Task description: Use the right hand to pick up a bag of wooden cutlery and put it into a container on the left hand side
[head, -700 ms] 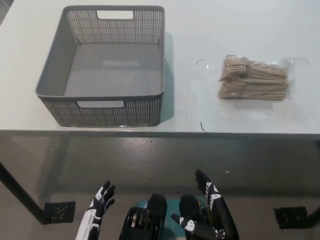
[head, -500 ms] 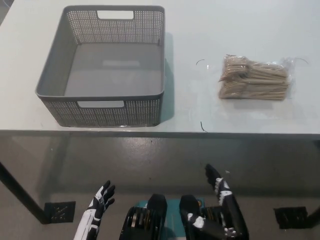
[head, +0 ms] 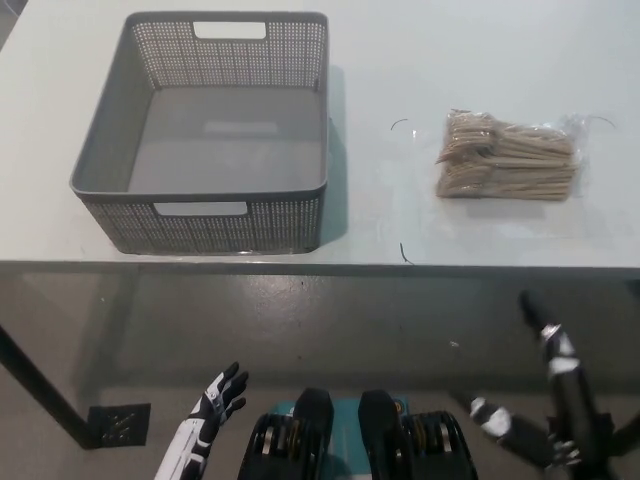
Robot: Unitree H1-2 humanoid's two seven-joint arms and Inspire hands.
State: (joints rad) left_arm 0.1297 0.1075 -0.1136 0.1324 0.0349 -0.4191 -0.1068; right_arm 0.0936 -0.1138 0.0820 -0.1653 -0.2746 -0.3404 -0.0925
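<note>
A clear bag of wooden cutlery point(head: 508, 157) lies flat on the right part of the white table point(head: 400, 60). A grey perforated basket point(head: 212, 130) stands on the left part of the table with nothing in it. My black right hand point(head: 555, 395) is below the table's front edge at the lower right, open, with its fingers spread and pointing up toward the table. It holds nothing and is well short of the bag. My white left hand point(head: 210, 415) rests low at the bottom left, open.
The table's front edge point(head: 320, 266) runs across the picture between both hands and the objects. Small dark marks point(head: 404, 254) lie on the tabletop between basket and bag. Dark floor and table legs show below.
My right hand has swung from the bottom middle out to the right and risen toward the table edge. The left hand has shifted slightly right. Bag and basket have not moved.
</note>
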